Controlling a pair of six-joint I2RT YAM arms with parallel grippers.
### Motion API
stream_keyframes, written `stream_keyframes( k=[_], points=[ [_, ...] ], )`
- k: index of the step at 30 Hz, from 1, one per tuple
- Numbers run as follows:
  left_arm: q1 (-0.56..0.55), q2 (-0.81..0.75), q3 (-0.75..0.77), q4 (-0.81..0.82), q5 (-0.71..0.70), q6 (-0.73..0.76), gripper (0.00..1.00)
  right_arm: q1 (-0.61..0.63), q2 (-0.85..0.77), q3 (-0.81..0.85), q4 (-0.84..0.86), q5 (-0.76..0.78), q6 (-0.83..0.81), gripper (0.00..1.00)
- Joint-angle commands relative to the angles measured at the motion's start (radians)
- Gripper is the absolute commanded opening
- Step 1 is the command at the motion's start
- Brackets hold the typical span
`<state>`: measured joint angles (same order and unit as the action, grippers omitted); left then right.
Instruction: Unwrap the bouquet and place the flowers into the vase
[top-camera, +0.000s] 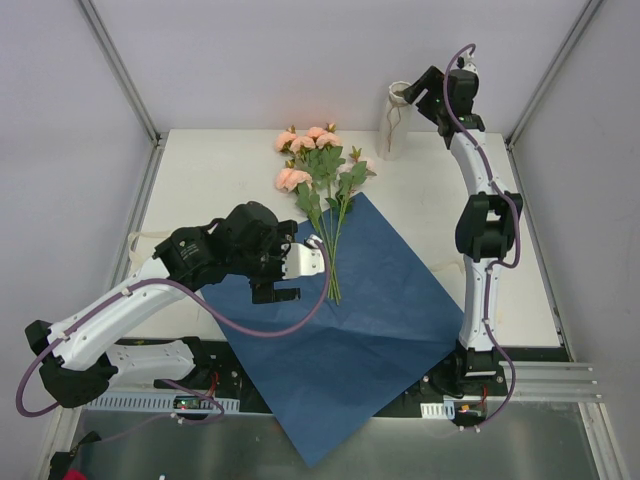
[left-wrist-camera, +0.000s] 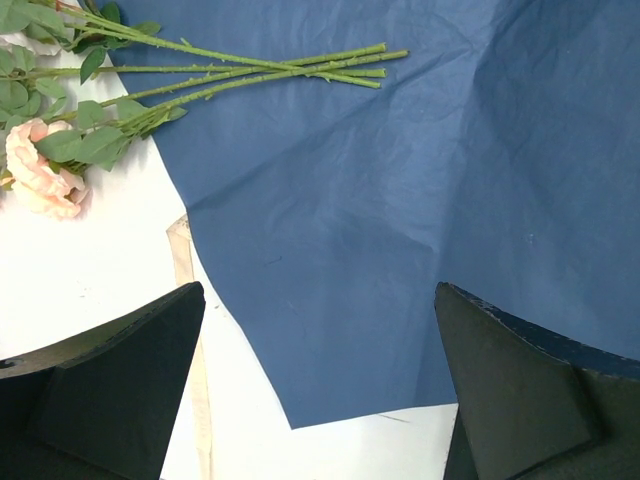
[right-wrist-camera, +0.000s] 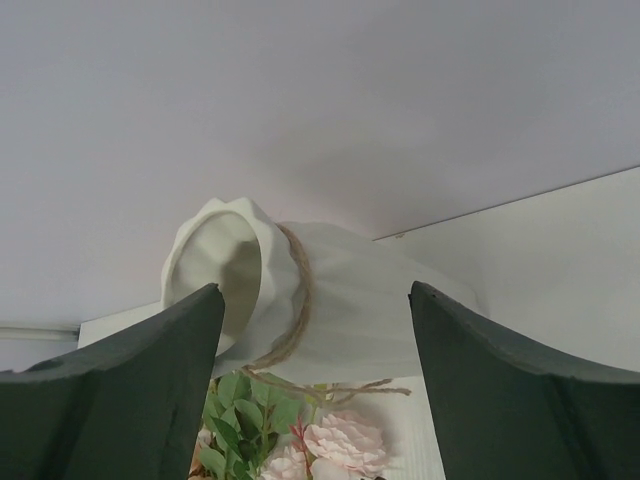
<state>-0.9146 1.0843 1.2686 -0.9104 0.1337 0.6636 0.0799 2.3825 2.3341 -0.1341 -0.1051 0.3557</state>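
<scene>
The bouquet lies unwrapped. Its blue paper (top-camera: 380, 320) is spread flat, and the flowers (top-camera: 315, 165) lie with their blooms on the white table and their stems (left-wrist-camera: 270, 70) on the paper. My left gripper (top-camera: 287, 275) hovers open over the paper's left edge (left-wrist-camera: 320, 400), nothing between its fingers. The off-white vase (top-camera: 394, 122), twine round its neck, stands at the back right. My right gripper (top-camera: 418, 97) is open at its upper part. In the right wrist view the vase (right-wrist-camera: 350, 300) shows between the two fingers, reaching behind both.
A cream ribbon (left-wrist-camera: 190, 320) lies on the table beside the paper's left edge. The paper's near corner (top-camera: 315, 445) hangs over the table's front edge. Metal frame posts (top-camera: 120, 70) and white walls close in the back and sides.
</scene>
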Motion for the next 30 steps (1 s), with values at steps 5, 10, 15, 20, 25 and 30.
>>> stream_keyframes(
  k=[5,10,15,20,25,30],
  points=[
    [0.010,-0.014,-0.005,0.010,0.003,-0.015,0.99,0.006,-0.011,0.010,-0.018,0.027,-0.007,0.66],
    [0.010,-0.004,0.014,0.011,0.017,-0.030,0.99,0.026,-0.133,-0.195,-0.035,0.064,-0.063,0.50],
    [0.010,-0.006,0.018,0.013,0.027,-0.036,0.99,0.024,-0.198,-0.309,-0.044,0.073,-0.083,0.32],
    [0.010,-0.004,0.026,0.015,0.041,-0.039,0.99,0.029,-0.253,-0.377,-0.064,0.081,-0.107,0.17],
    [0.010,0.002,0.038,0.016,0.049,-0.041,0.99,0.034,-0.295,-0.417,-0.117,0.099,-0.147,0.02],
    [0.010,0.006,0.051,0.016,0.061,-0.042,0.99,0.043,-0.339,-0.473,-0.180,0.139,-0.181,0.01]
  ],
)
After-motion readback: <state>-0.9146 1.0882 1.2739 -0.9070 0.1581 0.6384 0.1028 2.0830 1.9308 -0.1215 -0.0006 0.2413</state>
